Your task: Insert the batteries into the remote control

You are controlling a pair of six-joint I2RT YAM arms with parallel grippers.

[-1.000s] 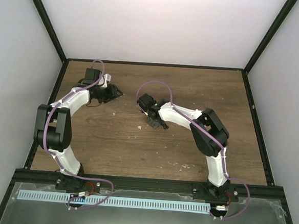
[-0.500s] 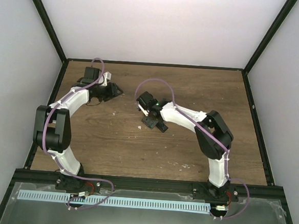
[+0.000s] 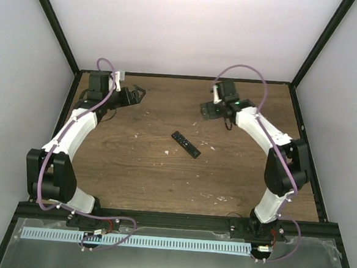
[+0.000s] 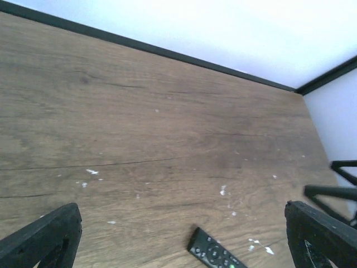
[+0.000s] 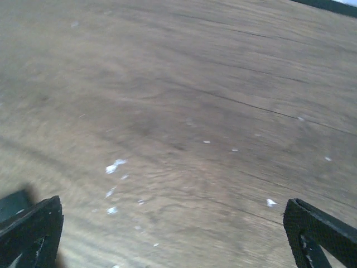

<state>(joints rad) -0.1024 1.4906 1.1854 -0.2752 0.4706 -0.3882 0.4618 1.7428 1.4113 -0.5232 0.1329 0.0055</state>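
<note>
The remote control (image 3: pixel 186 144) is a slim black bar lying flat near the middle of the wooden table, buttons up; its end (image 4: pixel 215 254) shows at the bottom of the left wrist view. My left gripper (image 3: pixel 138 94) hovers at the far left, open and empty, its fingers (image 4: pixel 47 237) spread wide above bare wood. My right gripper (image 3: pixel 206 109) hovers at the far right of centre, also open and empty, with its fingers (image 5: pixel 315 234) wide apart. Both grippers are well clear of the remote. The batteries are out of view.
Small white flecks (image 3: pixel 167 151) lie scattered on the wood around the remote. A black frame rail (image 3: pixel 182 77) and white walls close off the far edge and both sides. The right arm's fingers (image 4: pixel 334 190) show at the right edge of the left wrist view.
Both arms have swung away from the centre toward the far edge and both grippers have opened. The right gripper, which was over the remote, has left it lying on the table.
</note>
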